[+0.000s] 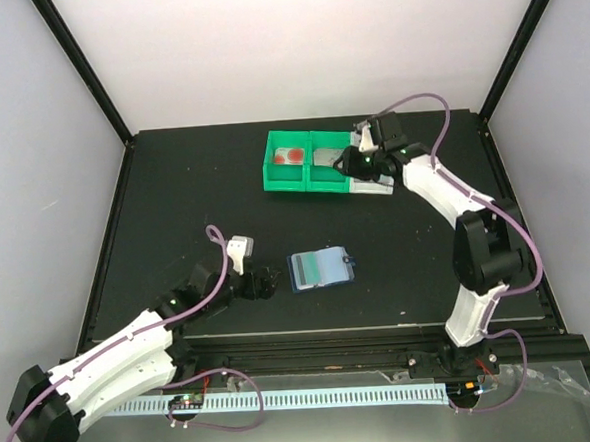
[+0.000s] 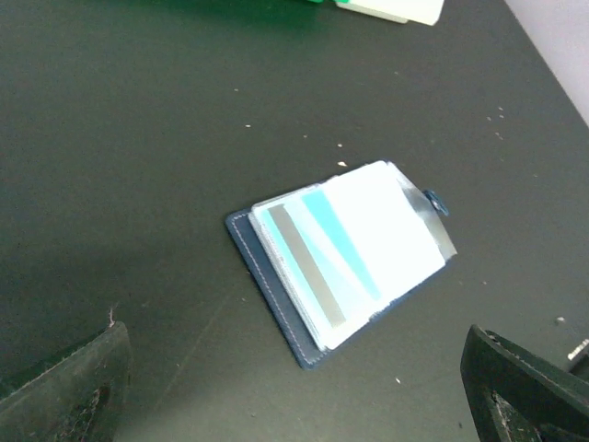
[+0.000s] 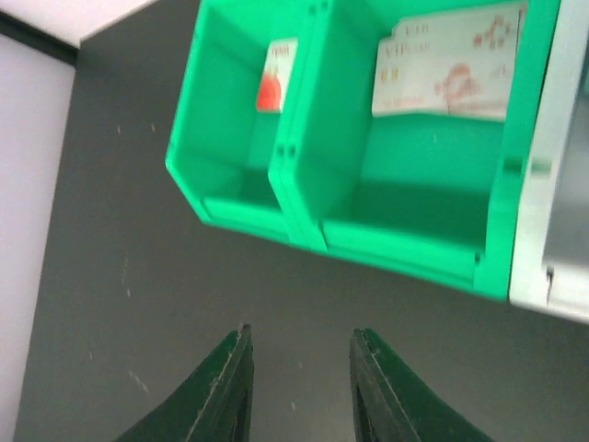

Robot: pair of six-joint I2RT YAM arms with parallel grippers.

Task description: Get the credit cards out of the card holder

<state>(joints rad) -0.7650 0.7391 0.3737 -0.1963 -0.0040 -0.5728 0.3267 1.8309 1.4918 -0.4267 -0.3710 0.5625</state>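
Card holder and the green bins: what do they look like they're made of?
Card holder: navy cover looks like leather or faux leather, matte, with a stitched line along the edge; inner pockets look like clear glossy plastic, glaring white. Green bins: rigid moulded plastic, smooth semi-gloss, with soft highlights on the walls.

L arm [image 1: 123,357]: white shell links, black joints, big black base joint. Thin purple cable [image 1: 216,232] loops along it, and there's a white cam block [image 1: 239,249] at the wrist. L claw [image 1: 262,283] is black; fingers [image 2: 64,391] matte w/ rough edges. R arm [image 1: 428,178]: same white links, bulky black elbow, own purple cable. Small green lights [image 1: 368,159] nr wrist. R claw [image 1: 350,163] is dark, w/ smooth, tapered, blackish-green fingers.
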